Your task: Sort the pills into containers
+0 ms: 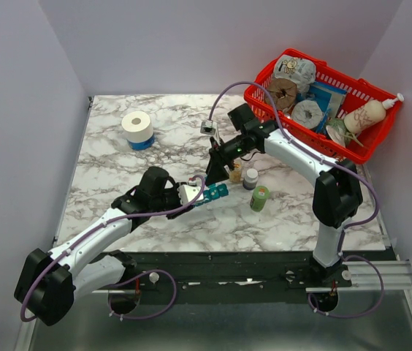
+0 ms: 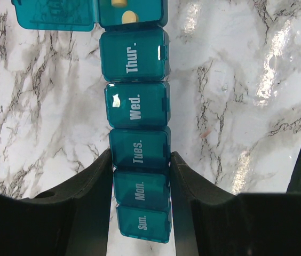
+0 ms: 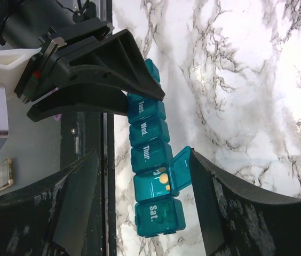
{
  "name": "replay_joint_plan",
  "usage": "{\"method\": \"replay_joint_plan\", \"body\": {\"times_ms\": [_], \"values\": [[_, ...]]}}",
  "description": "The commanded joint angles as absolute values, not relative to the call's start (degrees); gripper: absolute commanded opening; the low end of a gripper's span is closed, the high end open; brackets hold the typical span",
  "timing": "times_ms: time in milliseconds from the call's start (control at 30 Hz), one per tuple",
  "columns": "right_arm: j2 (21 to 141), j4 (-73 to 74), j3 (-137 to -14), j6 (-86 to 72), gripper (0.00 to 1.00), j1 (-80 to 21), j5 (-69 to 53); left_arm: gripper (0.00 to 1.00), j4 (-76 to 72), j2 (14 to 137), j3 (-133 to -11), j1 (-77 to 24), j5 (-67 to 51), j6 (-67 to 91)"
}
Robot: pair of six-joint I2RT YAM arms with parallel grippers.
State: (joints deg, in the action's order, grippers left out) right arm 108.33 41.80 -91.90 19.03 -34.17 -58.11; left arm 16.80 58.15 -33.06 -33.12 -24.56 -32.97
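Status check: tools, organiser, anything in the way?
Left tool clamped on pill organiser. Right tool open over it. One lid open, pills inside. Green bottle beside, apart.

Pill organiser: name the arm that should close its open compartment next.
Right, probably. The left gripper is clamped on the pill organiser at its Mon.-Tues. end, steadying it; the right gripper hangs open over the open compartment beside Thur., where pills lie.
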Motion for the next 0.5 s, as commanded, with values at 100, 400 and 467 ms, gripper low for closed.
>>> {"method": "replay_joint_plan", "body": {"times_ms": [100,400,467], "values": [[108.72,40.26,-92.64,18.98,0.78,-34.37,-54.59,0.00,15.56,57.83,-34.19,-33.40,-26.46,-32.96],[108.02,40.08,-90.09,19.16,0.73,-34.37,-56.77,0.00,15.29,58.53,-34.01,-33.31,-25.49,-32.96],[107.58,40.25,-89.48,19.25,0.72,-34.45,-56.95,0.00,15.12,58.88,-34.19,-33.31,-25.49,-32.87]]}}
